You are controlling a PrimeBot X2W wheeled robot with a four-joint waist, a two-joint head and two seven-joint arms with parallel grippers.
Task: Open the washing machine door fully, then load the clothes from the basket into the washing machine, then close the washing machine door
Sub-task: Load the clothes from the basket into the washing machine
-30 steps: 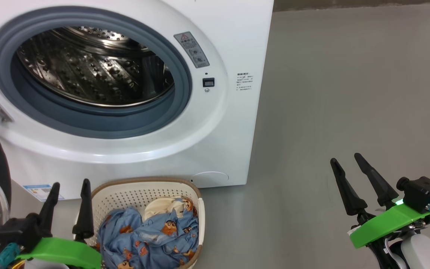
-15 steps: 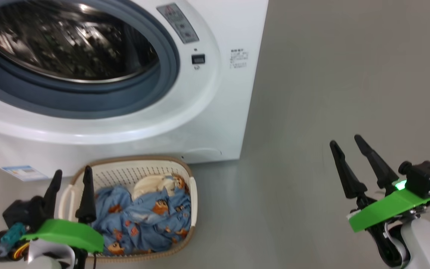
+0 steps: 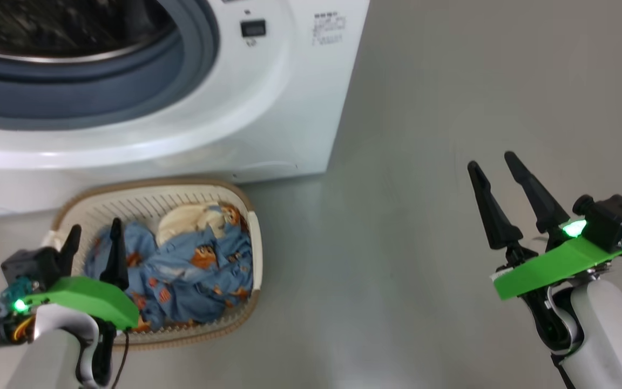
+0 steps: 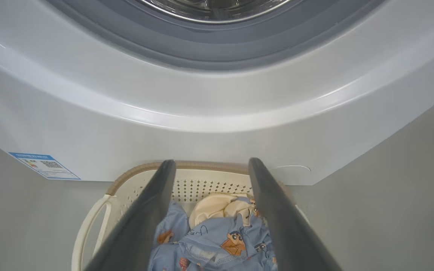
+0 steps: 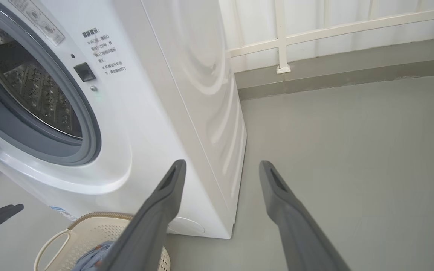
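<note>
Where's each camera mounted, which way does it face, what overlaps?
Head view: on the head, facing down at washing machine, basket, clothes; left gripper and right gripper at bottom corners.
Left wrist view: along its fingers into the basket.
Right wrist view: past its fingers toward the washing machine's side and floor.
Shared: all three show washing machine and basket.

1. On the front of the big white box-shaped washing machine (image 5: pixel 187 75), right of the drum opening (image 5: pixel 32 86), stands a block of small dark Chinese print (image 5: pixel 104 51): a bold heading over several lines, too small to read surely.
2. A grey sticker (image 5: pixel 38 20) beside that opening bears round pictograms and tiny print, unreadable.
3. A small blue-edged label (image 4: pixel 44 166) low on the machine's front carries a code square and illegible fine print.
</note>
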